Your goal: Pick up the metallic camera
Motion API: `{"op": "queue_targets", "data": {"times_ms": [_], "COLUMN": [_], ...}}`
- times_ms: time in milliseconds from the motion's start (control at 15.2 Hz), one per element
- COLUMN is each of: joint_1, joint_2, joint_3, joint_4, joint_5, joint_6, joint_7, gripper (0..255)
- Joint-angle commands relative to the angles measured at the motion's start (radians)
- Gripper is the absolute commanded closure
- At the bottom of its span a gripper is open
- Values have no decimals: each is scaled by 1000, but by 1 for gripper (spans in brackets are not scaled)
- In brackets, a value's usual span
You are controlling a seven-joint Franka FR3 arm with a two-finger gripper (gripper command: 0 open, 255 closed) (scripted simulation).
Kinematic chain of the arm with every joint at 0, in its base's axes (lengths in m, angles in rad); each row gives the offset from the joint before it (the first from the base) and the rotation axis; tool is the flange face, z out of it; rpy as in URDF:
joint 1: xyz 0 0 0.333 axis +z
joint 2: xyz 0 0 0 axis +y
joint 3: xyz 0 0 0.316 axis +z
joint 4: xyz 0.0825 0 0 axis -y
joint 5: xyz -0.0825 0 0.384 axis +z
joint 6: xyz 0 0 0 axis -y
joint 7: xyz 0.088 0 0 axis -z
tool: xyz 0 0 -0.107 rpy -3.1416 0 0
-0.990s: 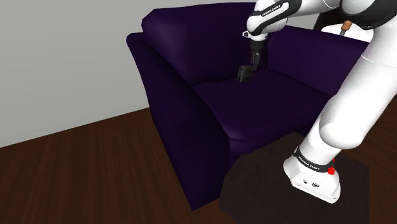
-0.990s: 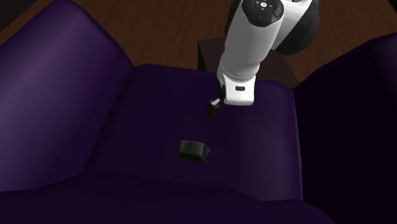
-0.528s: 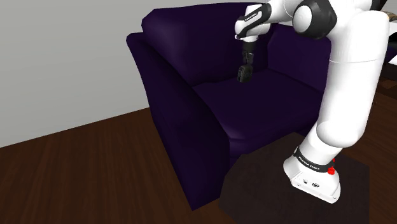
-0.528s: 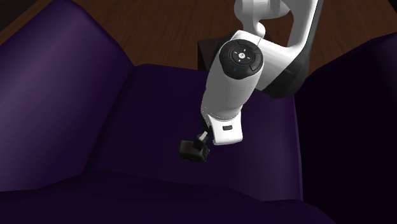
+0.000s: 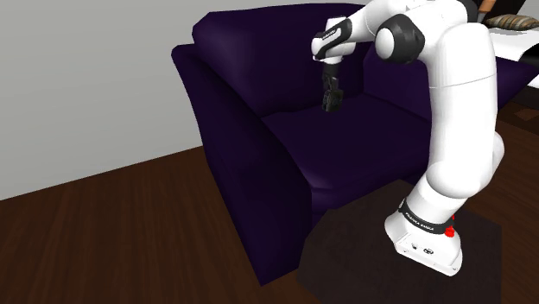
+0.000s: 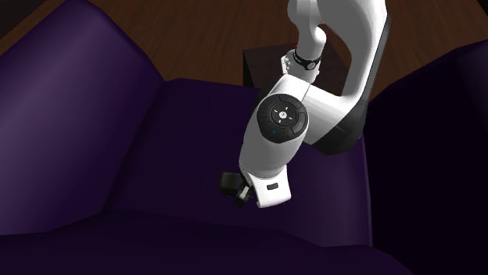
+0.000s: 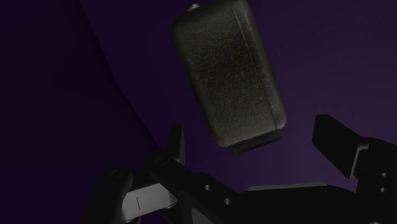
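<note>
The camera [image 7: 229, 70] is a dark grey box with rounded corners and a small knob on one end. It lies on the dark purple sofa seat [image 6: 180, 141], near the backrest. My gripper [image 7: 257, 149] hangs just above it, open. One end of the camera reaches in between the black fingertips [image 7: 175, 147], which do not touch it. In the second exterior view the camera shows largely uncovered to the left of the white hand, and the gripper [image 6: 241, 196] shows between them. In the shoulder view the gripper [image 5: 329, 100] points down at the back of the seat.
The sofa's armrest [image 5: 233, 147] rises at the shoulder view's left and its backrest [image 5: 259, 34] stands close behind the gripper. Dark wooden floor [image 5: 112, 224] lies around the sofa. My stand [image 5: 363, 259] sits against the sofa's front.
The arm has swung out over the seat towards the backrest and lowered. The gripper went from short of the camera to right over it. The camera has not moved.
</note>
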Motion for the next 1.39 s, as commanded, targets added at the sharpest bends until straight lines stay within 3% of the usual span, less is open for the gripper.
{"op": "queue_targets", "data": {"times_ms": [0,198,264,858,1320], "joint_1": [-3,-4,-4,-4,1], "joint_2": [11,20,19,20,-18], "joint_3": [4,7,6,7,-6], "joint_4": [-13,-21,-21,-21,20], "joint_5": [6,10,10,10,-9], "joint_6": [23,40,39,39,-36], "joint_7": [-4,-5,-6,-5,1], "gripper": [0,0,255,255,255]}}
